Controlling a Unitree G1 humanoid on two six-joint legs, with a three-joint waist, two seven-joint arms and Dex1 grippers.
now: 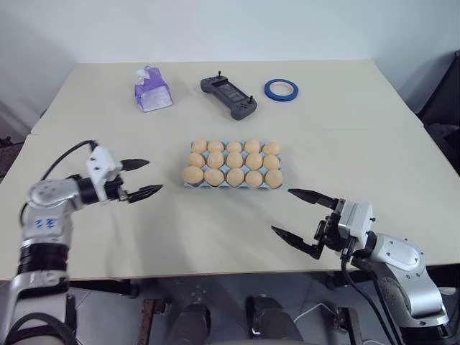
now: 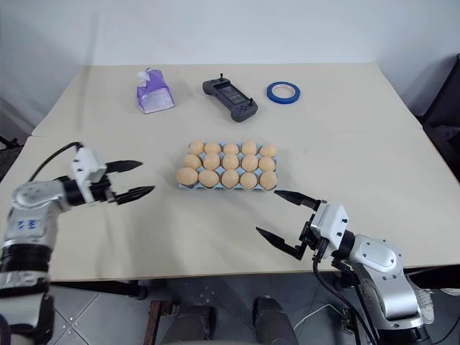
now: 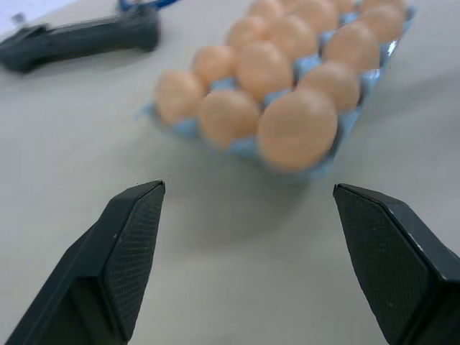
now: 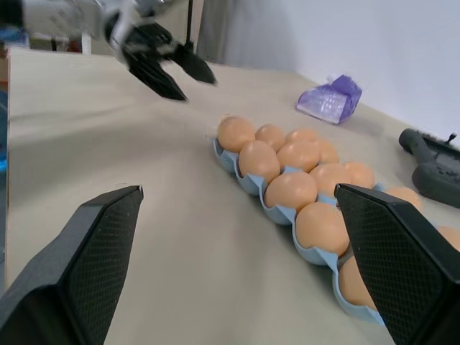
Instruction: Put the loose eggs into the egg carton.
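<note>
Egg carton [image 1: 233,184] sits mid-surface [image 1: 345,129], dead ahead at my twelve o'clock, long side across my view. Counting the eggs [image 1: 234,159] in it: three rows of five show, fifteen in all, every place I can see taken, blue rim showing along the near edge. No loose egg lies anywhere on the bare surface as far as I can see. My judgement: the loading is done, or as good as done, and what is left is to pull clear and leave the carton alone. My left jaws [image 1: 139,178] stand apart and empty, hanging off the carton's nine o'clock side, near but not touching, tips aimed toward it. My right jaws [image 1: 302,214] are spread wide and empty too, off the carton's five o'clock corner, a little apart from it. Beyond the carton, well apart at the far edge: a purple tissue pack [image 1: 152,90] at eleven o'clock, a dark handheld controller [image 1: 228,95] at twelve, a roll of blue tape [image 1: 281,89] at one. None of these concerns the task. The nearest-corner egg looks well seated from the left wrist.
</note>
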